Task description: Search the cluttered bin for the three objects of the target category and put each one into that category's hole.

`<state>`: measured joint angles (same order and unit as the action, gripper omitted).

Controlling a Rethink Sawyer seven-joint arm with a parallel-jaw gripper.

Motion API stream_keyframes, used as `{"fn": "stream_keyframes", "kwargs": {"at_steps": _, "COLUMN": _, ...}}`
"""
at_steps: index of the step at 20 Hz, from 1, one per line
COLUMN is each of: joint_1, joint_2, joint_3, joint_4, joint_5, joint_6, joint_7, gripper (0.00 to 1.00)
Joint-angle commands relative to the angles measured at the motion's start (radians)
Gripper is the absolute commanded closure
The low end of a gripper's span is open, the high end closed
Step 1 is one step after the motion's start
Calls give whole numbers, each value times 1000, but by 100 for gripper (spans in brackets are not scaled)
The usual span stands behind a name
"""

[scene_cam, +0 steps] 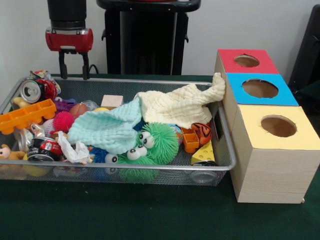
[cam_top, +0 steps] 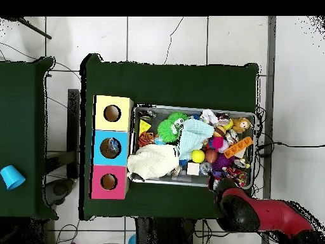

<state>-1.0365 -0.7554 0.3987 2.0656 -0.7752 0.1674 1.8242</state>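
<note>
The claw (scene_cam: pixel 73 69) hangs empty with fingers spread above the wire bin (scene_cam: pixel 220 120) at its 11 o'clock corner. At the bin's 3 o'clock stands the wooden box (scene_cam: pixel 272 170) with three holes.

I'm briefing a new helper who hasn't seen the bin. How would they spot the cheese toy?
Start at the box with the yellow top, then look inside the bin's nearest corner. The cheese is a yellow wedge with holes, beside an orange block.
</note>
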Motion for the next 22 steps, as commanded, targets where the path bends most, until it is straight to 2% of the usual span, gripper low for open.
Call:
{"fn": "stream_keyframes", "kwargs": {"at_steps": 1, "joint_1": 26, "joint_2": 31, "joint_3": 23, "joint_4": -75, "joint_5": -2, "joint_6": 16, "joint_7": 33, "gripper": 0}}
{"fn": "stream_keyframes", "kwargs": {"at_steps": 9, "joint_1": 10, "joint_2": 54, "joint_3": 51, "joint_4": -103, "joint_5": 5, "joint_6": 29, "joint_7": 7, "gripper": 0}}
{"fn": "stream_keyframes", "kwargs": {"at_steps": 22, "joint_1": 18, "joint_2": 81, "joint_3": 48, "joint_4": -138, "joint_5": -1, "joint_6": 24, "joint_7": 4, "gripper": 0}}
